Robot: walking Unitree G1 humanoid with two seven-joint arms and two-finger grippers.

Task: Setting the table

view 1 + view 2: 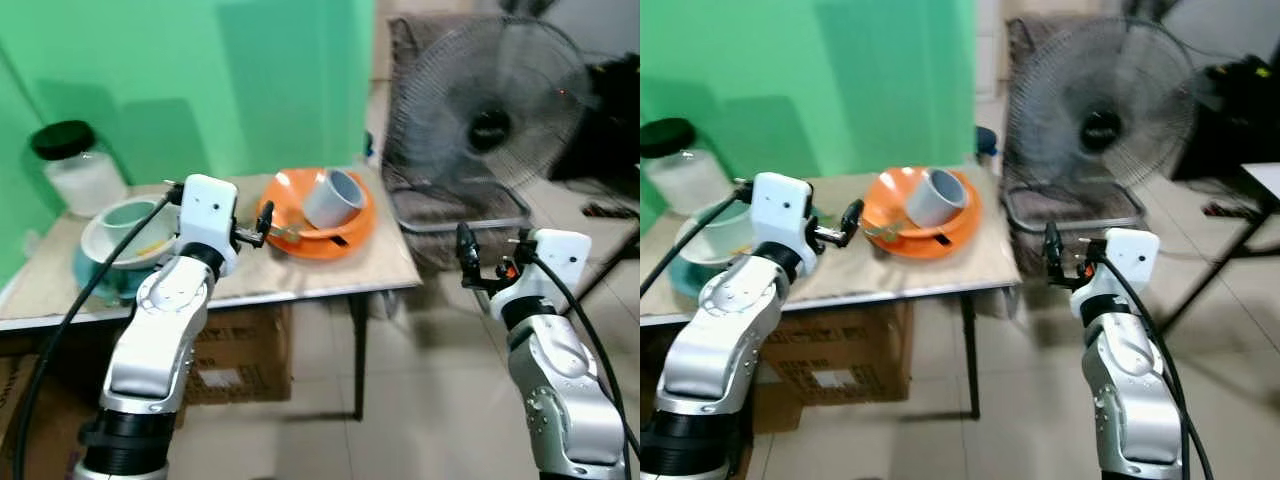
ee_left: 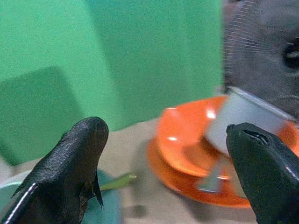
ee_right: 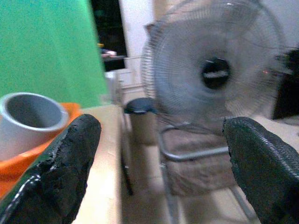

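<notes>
Looking down through the left eye view, a beige tabletop (image 1: 330,270) is seen before a green wall (image 1: 250,80); on it an orange plate (image 1: 352,233) carries a grey cup (image 1: 335,198) tipped on its side, with a metal utensil (image 1: 290,234) lying at the plate's near edge. The left gripper (image 1: 263,222) is held well above the table, short of the plate, its jaws spread and nothing between them. A pale green bowl (image 1: 125,228) sits stacked on a teal dish behind the left arm, and a black-lidded jar (image 1: 78,170) is noted at the far left corner. The right gripper (image 1: 467,256) is raised off the tabletop's right end, in front of a standing fan (image 1: 490,120). In the left wrist view, plate (image 2: 187,140) and cup (image 2: 243,116) are framed between the parted fingers (image 2: 70,163). In the right wrist view, the jaws are likewise apart and empty, with the cup (image 3: 28,121) and the fan (image 3: 215,74) beyond them.
</notes>
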